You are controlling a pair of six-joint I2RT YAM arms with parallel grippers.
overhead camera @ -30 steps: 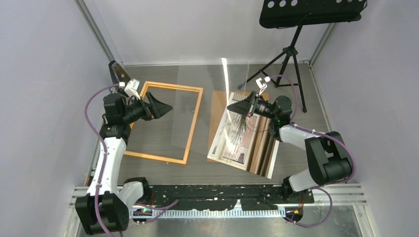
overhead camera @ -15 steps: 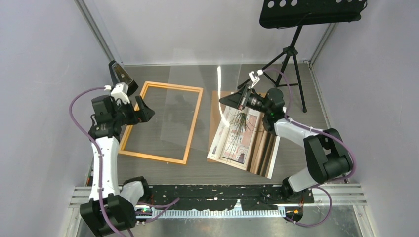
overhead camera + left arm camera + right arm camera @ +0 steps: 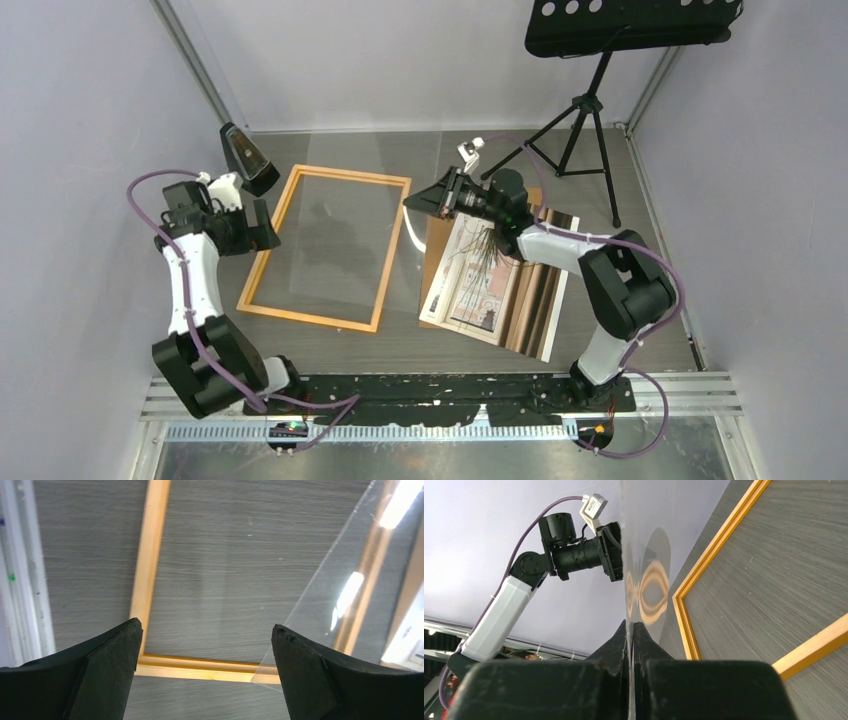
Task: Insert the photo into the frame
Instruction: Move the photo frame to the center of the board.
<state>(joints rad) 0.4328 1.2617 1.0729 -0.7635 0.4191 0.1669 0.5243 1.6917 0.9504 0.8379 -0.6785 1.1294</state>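
left gripper (image 3: 263, 228) hangs with its jaws spread wide and nothing between them. in the left wrist view its two black fingers (image 3: 107, 670) straddle the near-left corner of the frame (image 3: 150, 555). its arm stands folded at the table's left edge, forearm upright, wrist turned right toward the frame's left rail. right gripper (image 3: 413, 200) is pinched tight on the edge of the clear sheet (image 3: 350, 235); the right wrist view shows both fingertips (image 3: 624, 635) pressed flat on that thin edge. the right arm reaches forward and to the left, forearm crossing above the far end of the photo (image 3: 478, 285), wrist pointing left.

the clear sheet is tilted, its left part over the frame opening and its raised right edge at the gripper, so it stands between the photo and the frame. a black wedge-shaped object (image 3: 246, 155) sits just beyond the frame's far-left corner. a tripod stand (image 3: 590, 100) rises at the far right.

the frame (image 3: 308, 317) lies flat on the table, long axis running near to far, leaning slightly right. the photo lies picture side up on the brown backing board (image 3: 437, 225), right of the frame and apart from it, long axis also near to far, with the plant's spikes toward the far end.
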